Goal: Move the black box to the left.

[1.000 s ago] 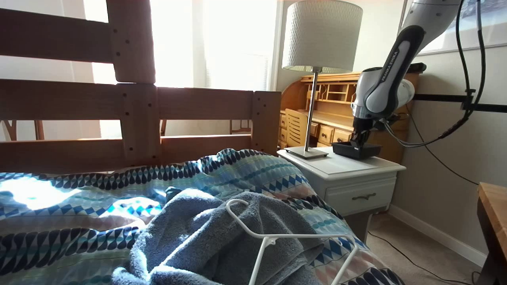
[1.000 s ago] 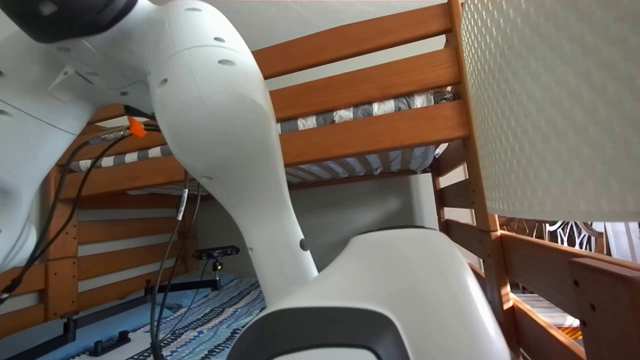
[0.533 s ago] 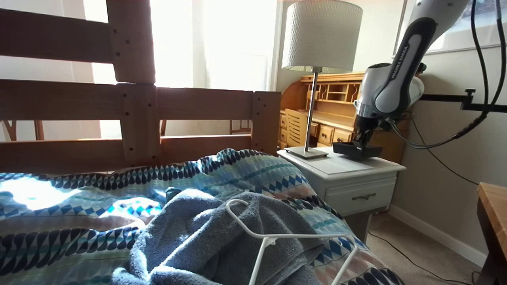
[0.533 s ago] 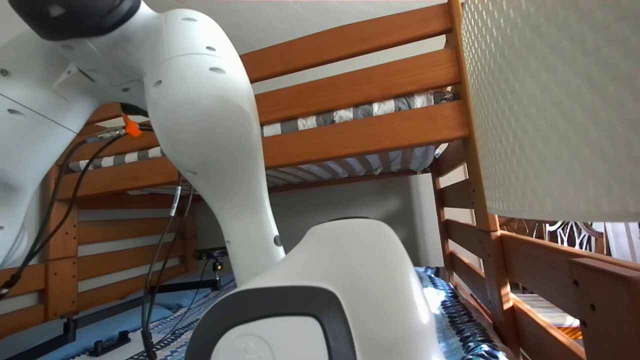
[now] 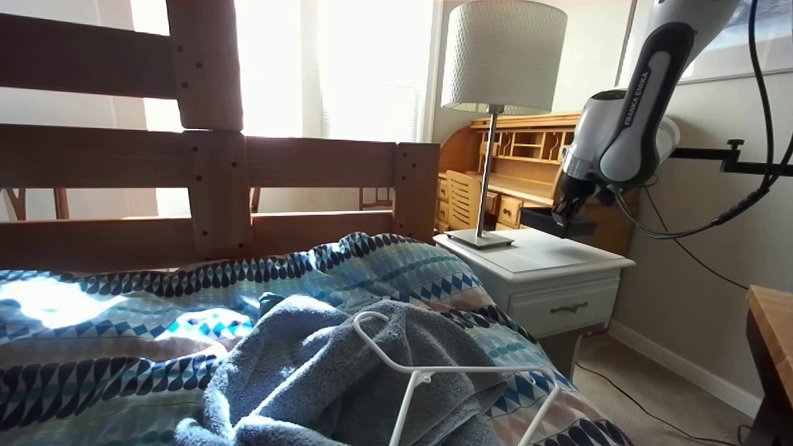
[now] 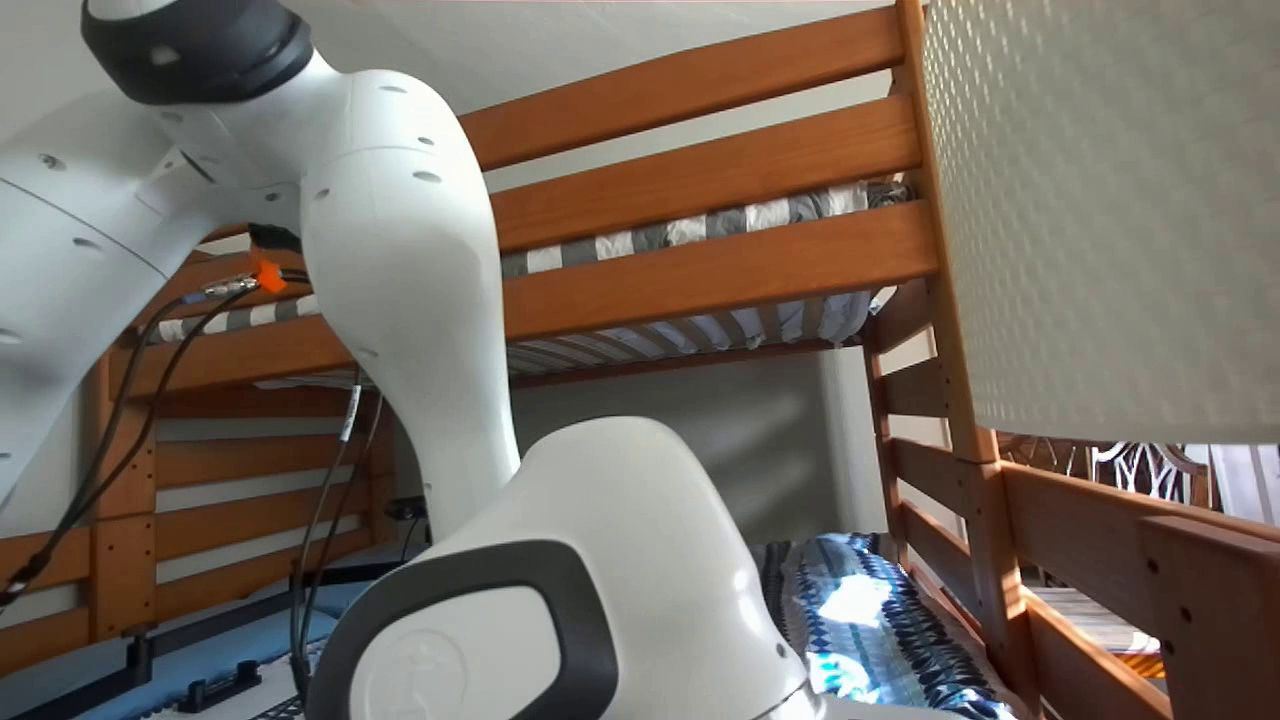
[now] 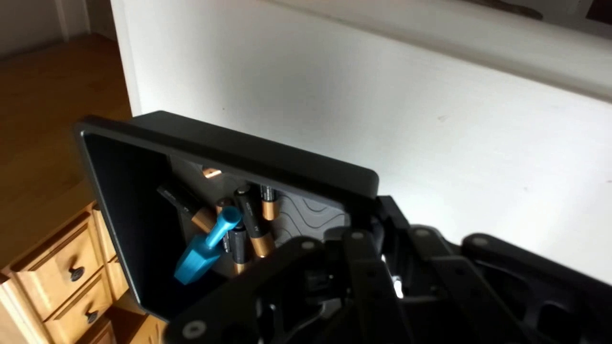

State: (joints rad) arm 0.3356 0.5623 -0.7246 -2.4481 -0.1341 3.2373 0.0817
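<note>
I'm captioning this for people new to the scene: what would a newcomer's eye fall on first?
Probably the white robot arm, which looms large across the left and lower middle of an exterior view. Next, likely the black box that the gripper holds by its wall, up off the white nightstand. In the wrist view, a bright turquoise object stands out among dark, copper-ended batteries inside that box.

The arm [image 5: 647, 102] slants downward, its gripper [image 5: 561, 217] clamped.
</note>
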